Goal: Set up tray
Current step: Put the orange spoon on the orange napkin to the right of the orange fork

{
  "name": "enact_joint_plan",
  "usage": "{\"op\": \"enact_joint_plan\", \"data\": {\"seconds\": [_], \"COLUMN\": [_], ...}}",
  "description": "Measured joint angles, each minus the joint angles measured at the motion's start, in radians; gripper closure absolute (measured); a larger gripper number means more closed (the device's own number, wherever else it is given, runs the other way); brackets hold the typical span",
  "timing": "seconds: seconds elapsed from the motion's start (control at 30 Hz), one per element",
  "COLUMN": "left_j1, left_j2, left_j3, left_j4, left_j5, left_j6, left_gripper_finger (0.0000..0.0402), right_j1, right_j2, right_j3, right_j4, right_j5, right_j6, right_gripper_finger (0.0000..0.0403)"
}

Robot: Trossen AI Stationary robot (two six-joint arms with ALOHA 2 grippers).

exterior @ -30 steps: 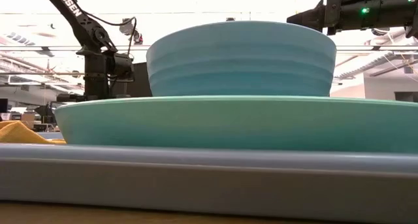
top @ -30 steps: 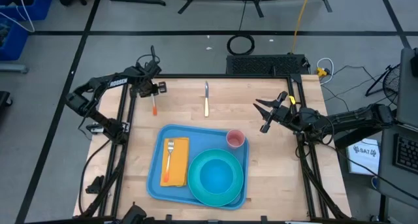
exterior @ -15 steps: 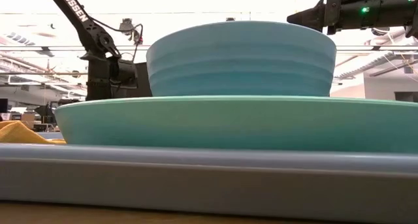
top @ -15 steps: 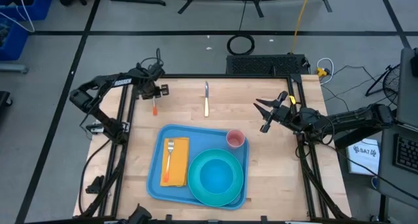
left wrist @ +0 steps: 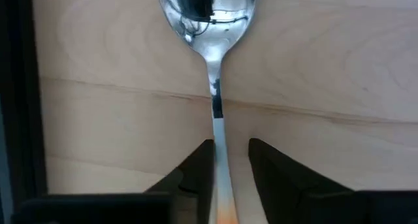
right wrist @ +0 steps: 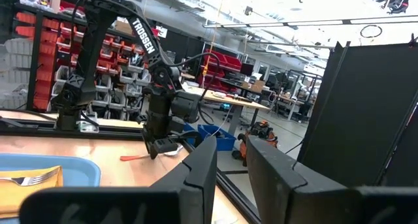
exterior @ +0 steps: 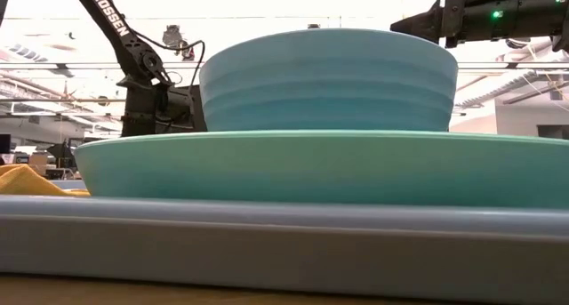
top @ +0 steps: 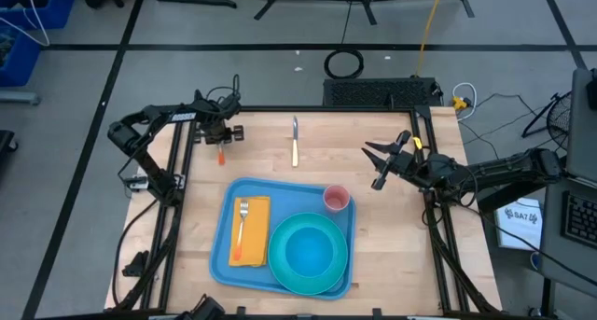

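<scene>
A spoon (top: 221, 156) with a silver bowl (left wrist: 208, 12) and an orange handle lies flat on the wood near the table's far left. My left gripper (top: 223, 135) hangs right over it, open, and its fingers (left wrist: 199, 168) stand on either side of the thin shaft (left wrist: 217, 129) without plainly touching it. My right gripper (top: 377, 165) waits open above the table's right side. The blue tray (top: 222, 264) sits at the near middle. It carries a yellow napkin (top: 250, 231) with a fork (top: 242, 215), a turquoise plate with a bowl (top: 308, 253) and a pink cup (top: 336, 199).
A knife (top: 295, 141) with a pale handle lies on the wood at the far middle, right of the spoon. Bare wood lies between the tray's far rim and the cutlery. Black frame rails run along the table's left and right edges.
My left gripper has moved a little toward the table's right and come over the spoon's shaft, covering more of it in the high view. The spoon and everything on the tray have stayed where they were.
</scene>
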Motion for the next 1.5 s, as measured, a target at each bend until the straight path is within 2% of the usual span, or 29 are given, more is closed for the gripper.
{"op": "enact_joint_plan", "data": {"seconds": [0.13,0.17,0.53,0.63,0.8,0.97,1.13,1.33,1.5], "left_j1": [-0.001,-0.001,-0.035,-0.072,-0.162,-0.340,-0.604,-0.967,-1.244], "left_j2": [0.001,0.001,-0.020,-0.069,-0.201,-0.336,-0.410,-0.406,-0.382], "left_j3": [0.000,0.000,-0.006,-0.013,-0.010,-0.010,-0.008,-0.008,-0.006], "left_j4": [-0.007,-0.008,-0.018,-0.016,-0.003,0.002,0.008,0.025,0.140], "left_j5": [0.008,0.008,-0.020,-0.033,0.014,0.026,-0.045,-0.160,-0.326], "left_j6": [0.022,0.026,0.056,0.063,0.063,-0.008,-0.181,-0.503,-0.814], "left_gripper_finger": [0.0378,0.0384,0.0392,0.0392,0.0392,0.0392,0.0392,0.0392,0.0392], "right_j1": [0.000,0.000,0.000,0.000,0.000,0.000,0.000,0.000,0.000], "right_j2": [0.000,0.000,0.000,0.000,0.000,0.000,0.000,0.000,0.000], "right_j3": [0.000,0.000,0.000,0.000,0.000,0.000,0.000,0.000,0.000], "right_j4": [-0.009,-0.009,-0.008,-0.008,-0.008,-0.008,-0.008,-0.007,-0.007], "right_j5": [0.000,0.000,0.000,0.000,0.000,0.000,0.000,0.000,0.000], "right_j6": [0.005,0.008,0.008,0.008,0.008,0.008,0.008,0.000,0.004], "right_gripper_finger": [0.0326,0.0326,0.0326,0.0326,0.0326,0.0325,0.0326,0.0326,0.0326]}}
